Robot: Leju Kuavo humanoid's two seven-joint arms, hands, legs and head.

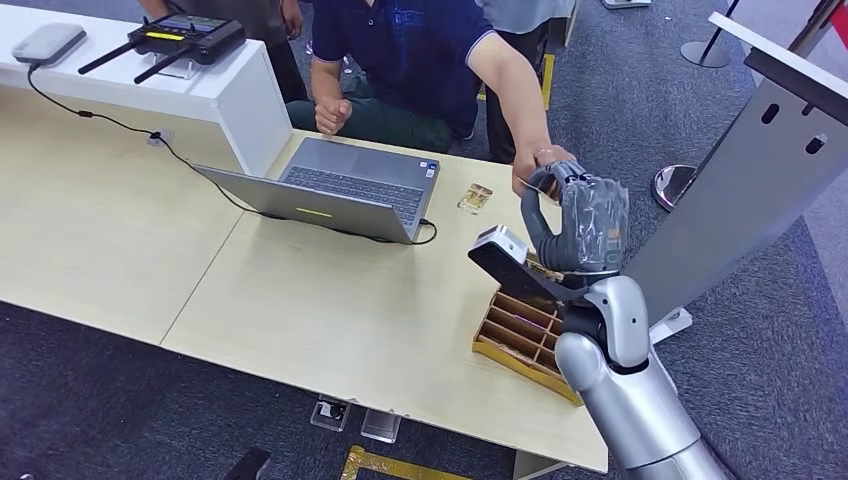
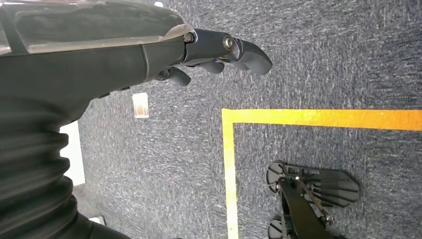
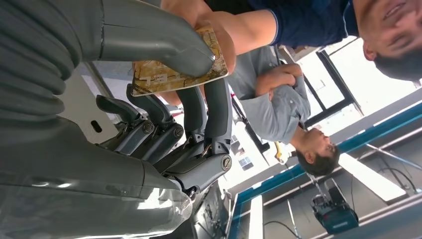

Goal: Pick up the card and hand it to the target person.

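My right hand is raised above the table's right end and pinches a gold-patterned card between the thumb and darker fingers. In the right wrist view that hand sits under the card. A seated person in a dark blue shirt reaches across, and their hand meets the card's far end. My left hand hangs over the carpet with its fingers loosely extended and nothing in it.
A gold divided card box sits at the table's right front edge, under my forearm. Another card lies by an open laptop. A white counter stands at back left and a slanted grey panel at right.
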